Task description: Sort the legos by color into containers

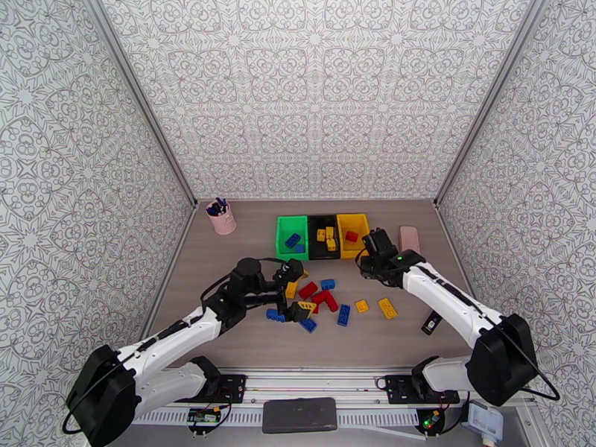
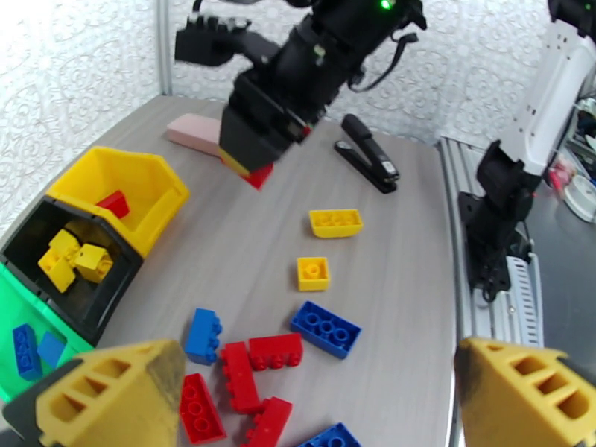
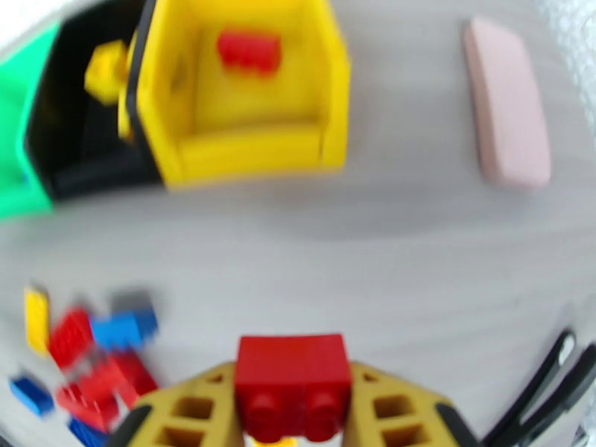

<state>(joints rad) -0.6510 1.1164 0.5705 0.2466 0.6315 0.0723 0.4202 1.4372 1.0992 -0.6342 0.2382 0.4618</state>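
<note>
The green bin (image 1: 283,240) holds blue bricks, the black bin (image 1: 324,253) holds yellow bricks (image 2: 73,259), and the yellow bin (image 1: 352,220) holds one red brick (image 3: 249,50). My right gripper (image 3: 293,400) is shut on a red brick (image 3: 293,374) and hangs just in front of the yellow bin (image 3: 246,150), to its right. Loose red, blue and yellow bricks lie mid-table, among them a red one (image 1: 325,298), a blue one (image 2: 325,328) and a yellow one (image 2: 313,273). My left gripper (image 1: 299,298) stands open over the left of this pile, nothing between its fingers (image 2: 112,396).
A pink cup of pens (image 1: 221,216) stands at the back left. The flat pink slab (image 1: 408,238) lies right of the yellow bin. A black stapler (image 1: 431,322) lies on the right side, near my right arm. Patterned walls enclose the table.
</note>
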